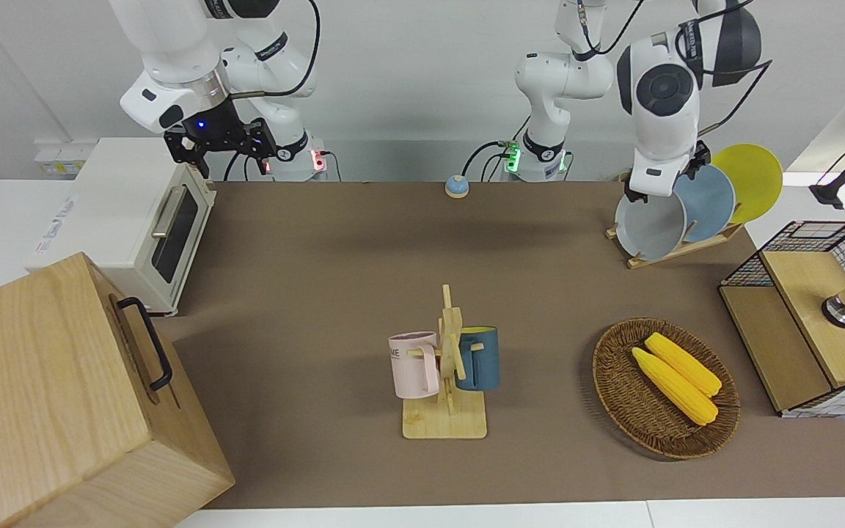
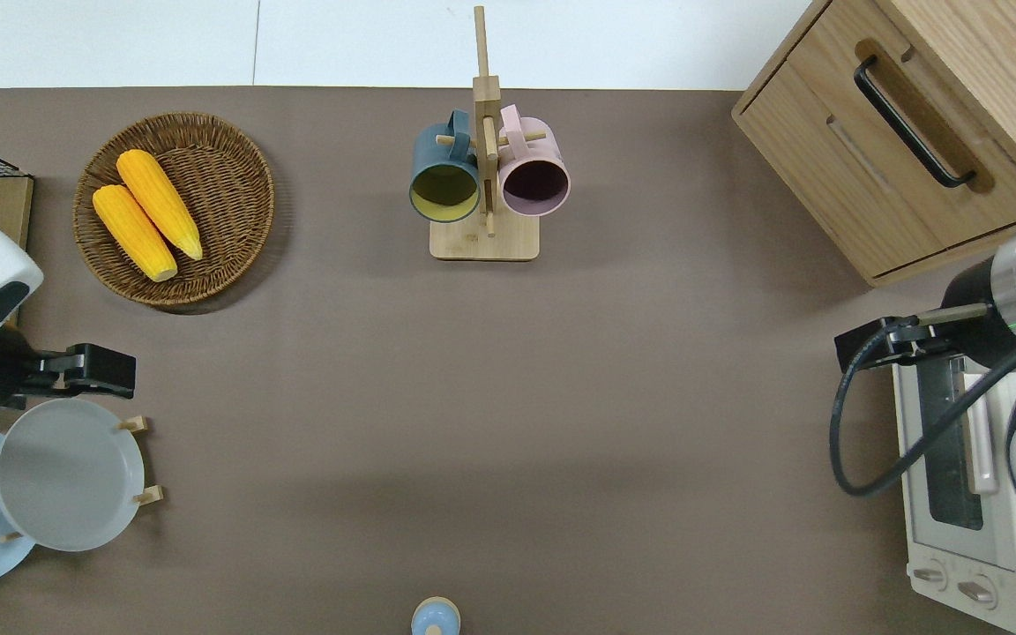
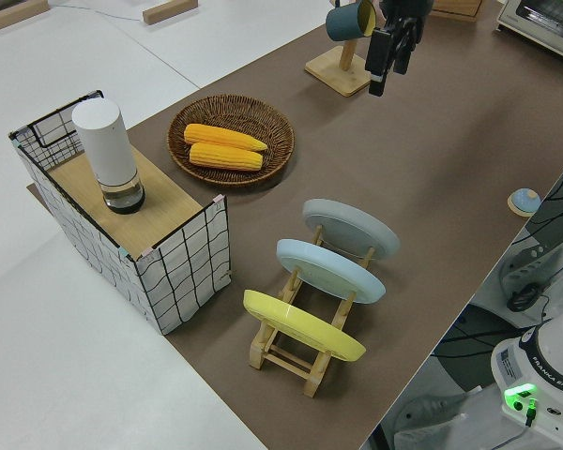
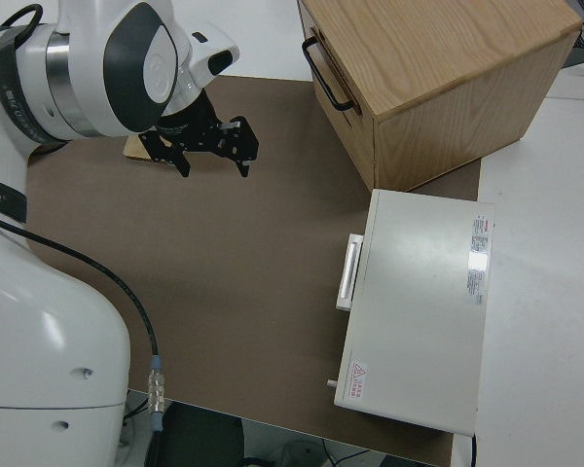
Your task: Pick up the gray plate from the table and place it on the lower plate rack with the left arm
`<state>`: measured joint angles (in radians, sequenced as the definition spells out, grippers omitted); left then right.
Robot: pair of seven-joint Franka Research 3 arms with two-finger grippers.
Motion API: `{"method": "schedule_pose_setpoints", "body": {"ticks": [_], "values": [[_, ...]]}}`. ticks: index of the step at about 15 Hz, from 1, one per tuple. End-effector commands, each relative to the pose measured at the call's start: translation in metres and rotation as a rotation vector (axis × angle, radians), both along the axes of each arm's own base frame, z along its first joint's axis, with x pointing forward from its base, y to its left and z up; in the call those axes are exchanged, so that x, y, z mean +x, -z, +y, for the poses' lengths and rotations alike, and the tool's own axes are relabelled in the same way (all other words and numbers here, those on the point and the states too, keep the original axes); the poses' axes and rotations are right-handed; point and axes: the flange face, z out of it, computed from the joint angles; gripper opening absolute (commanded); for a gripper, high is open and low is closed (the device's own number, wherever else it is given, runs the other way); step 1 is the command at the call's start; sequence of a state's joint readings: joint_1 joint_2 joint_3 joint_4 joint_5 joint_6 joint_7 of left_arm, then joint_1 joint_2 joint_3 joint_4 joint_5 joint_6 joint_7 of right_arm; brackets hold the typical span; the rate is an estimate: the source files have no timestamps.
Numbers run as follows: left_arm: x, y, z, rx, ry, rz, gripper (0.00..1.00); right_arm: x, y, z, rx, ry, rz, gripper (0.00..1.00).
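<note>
The gray plate [image 1: 650, 224] leans in the lowest slot of the lower plate rack [image 1: 675, 249], at the left arm's end of the table. It also shows in the overhead view [image 2: 67, 476] and the left side view [image 3: 350, 228]. My left gripper [image 2: 85, 370] is open and empty, up in the air over the table, well away from the plate. In the left side view the left gripper [image 3: 388, 64] shows its fingers apart. The right arm is parked, its right gripper [image 4: 212, 151] open.
A light blue plate [image 1: 708, 202] and a yellow plate [image 1: 749, 180] stand in the higher slots. A wicker basket [image 2: 235, 159] with corn, a wooden mug stand [image 2: 483, 238] with two mugs, a wire crate [image 1: 804, 242], a toaster oven [image 1: 136, 213] and a wooden cabinet [image 1: 48, 389] stand around.
</note>
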<state>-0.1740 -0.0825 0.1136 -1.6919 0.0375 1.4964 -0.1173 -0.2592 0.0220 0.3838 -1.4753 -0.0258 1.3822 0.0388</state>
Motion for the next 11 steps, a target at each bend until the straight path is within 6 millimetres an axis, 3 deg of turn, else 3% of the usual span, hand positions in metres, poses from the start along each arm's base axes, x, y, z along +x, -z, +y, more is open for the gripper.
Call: {"method": "schedule_pose_setpoints", "body": {"ticks": [1,4,11], "values": [[0.003,-0.030,-0.006,-0.055,0.092,-0.051,0.99,-0.002,-0.004,-0.002,-0.007,0.014,0.000,0.983],[0.009,-0.035,-0.013,-0.086,0.107,-0.063,0.99,-0.002,-0.004,-0.003,-0.008,0.016,0.000,0.983],[0.021,-0.014,-0.023,-0.080,0.120,-0.036,0.99,-0.002,-0.003,-0.003,-0.008,0.016,0.002,0.983]]}}
